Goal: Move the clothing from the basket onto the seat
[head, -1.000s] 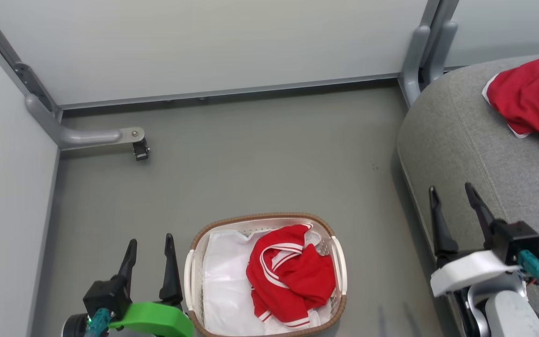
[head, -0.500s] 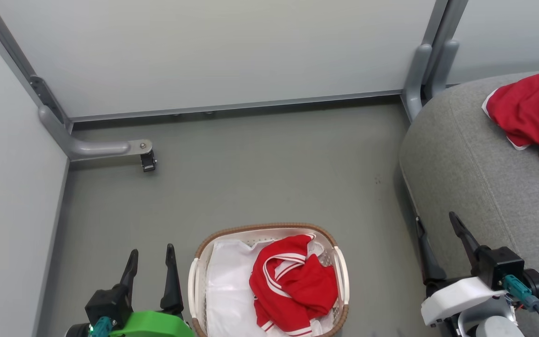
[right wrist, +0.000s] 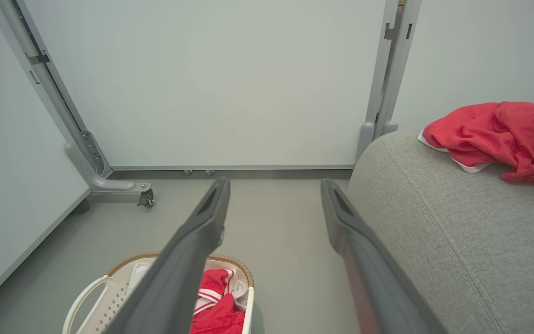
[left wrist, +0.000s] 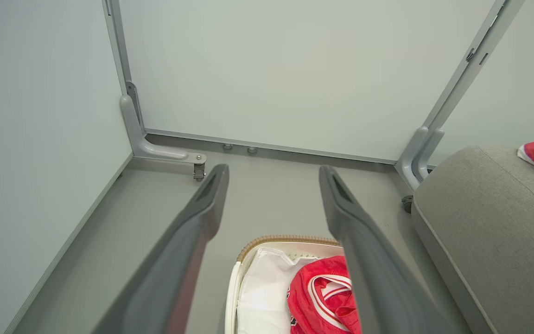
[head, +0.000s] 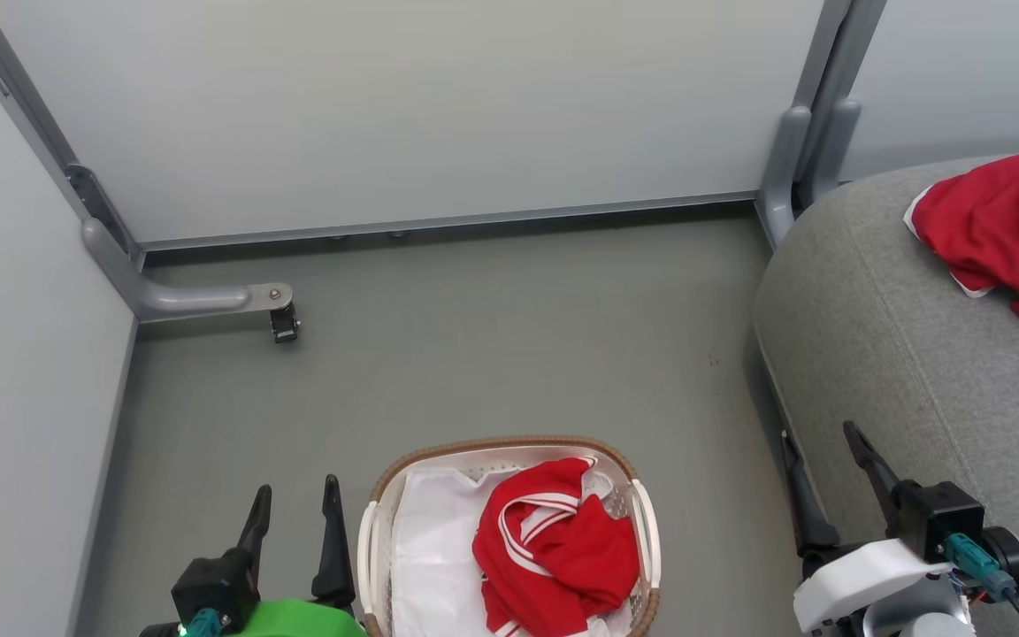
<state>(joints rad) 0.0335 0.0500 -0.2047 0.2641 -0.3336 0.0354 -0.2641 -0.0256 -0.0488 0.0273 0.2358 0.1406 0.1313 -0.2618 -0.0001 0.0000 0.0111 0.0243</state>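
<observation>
The cream basket [head: 374, 531] with a brown rim stands on the floor at the bottom centre. Red clothing [head: 554, 553] with white stripes lies crumpled in its right half on a white sheet [head: 430, 557]. More red clothing [head: 996, 230] lies on the grey seat [head: 899, 354] at the right. My left gripper [head: 295, 504] is open and empty just left of the basket. My right gripper [head: 819, 451] is open and empty at the seat's front left edge. The left wrist view shows the basket [left wrist: 276, 241] below the open fingers; the right wrist view shows the basket [right wrist: 81, 297] and the seat [right wrist: 457, 222].
Pale partition walls close off the back and left, with a grey support foot and caster [head: 284, 323] at the left and a grey post [head: 784, 168] by the seat's corner. Grey floor [head: 509, 354] lies between the basket and the back wall.
The head camera has tilted, so the whole picture has slid downward. My right gripper has dropped lower and drawn back beside the seat's edge. Both grippers stay open.
</observation>
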